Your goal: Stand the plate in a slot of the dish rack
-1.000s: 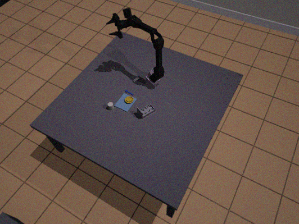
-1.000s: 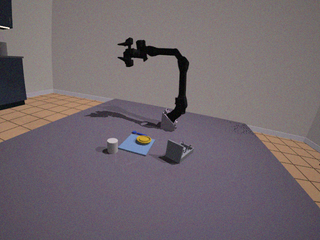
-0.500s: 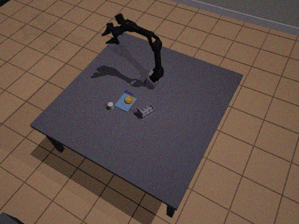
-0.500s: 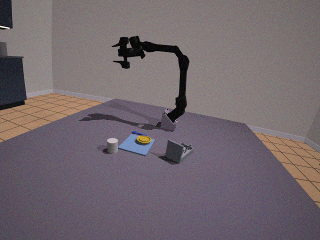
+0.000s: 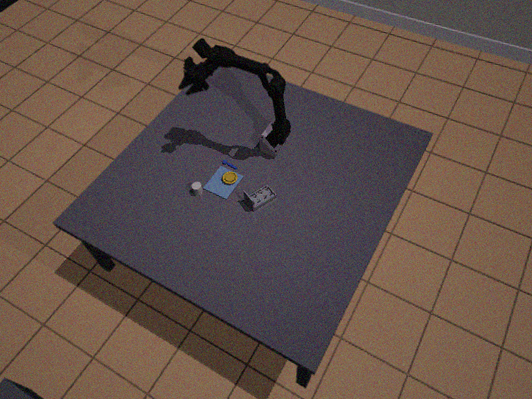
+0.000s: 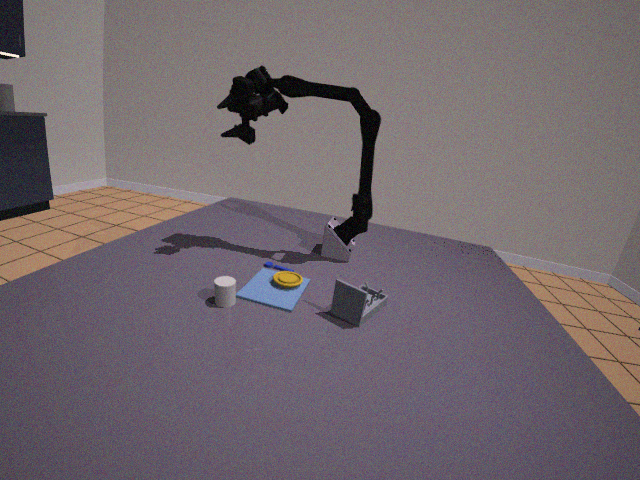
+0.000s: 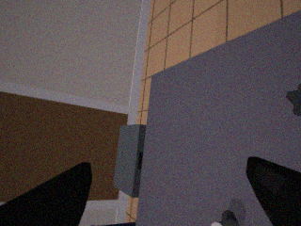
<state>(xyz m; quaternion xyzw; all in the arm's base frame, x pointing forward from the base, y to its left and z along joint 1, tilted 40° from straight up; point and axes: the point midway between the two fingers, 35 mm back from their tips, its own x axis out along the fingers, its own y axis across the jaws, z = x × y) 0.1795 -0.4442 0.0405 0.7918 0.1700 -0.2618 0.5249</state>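
On a blue mat (image 5: 215,189) (image 6: 268,297), a yellow plate (image 5: 229,178) (image 6: 287,279) lies flat; the wide-open gripper (image 5: 190,81) (image 6: 235,119) (image 7: 169,168) should descend squarely.

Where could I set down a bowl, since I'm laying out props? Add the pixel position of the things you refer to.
Between the rack (image 5: 248,203) (image 6: 349,303) and the table's (image 5: 299,254) (image 6: 330,403) right edge, or in front of the cup (image 5: 196,187) (image 6: 224,292). It's crowded around the blue mat (image 5: 217,188) (image 6: 268,298).
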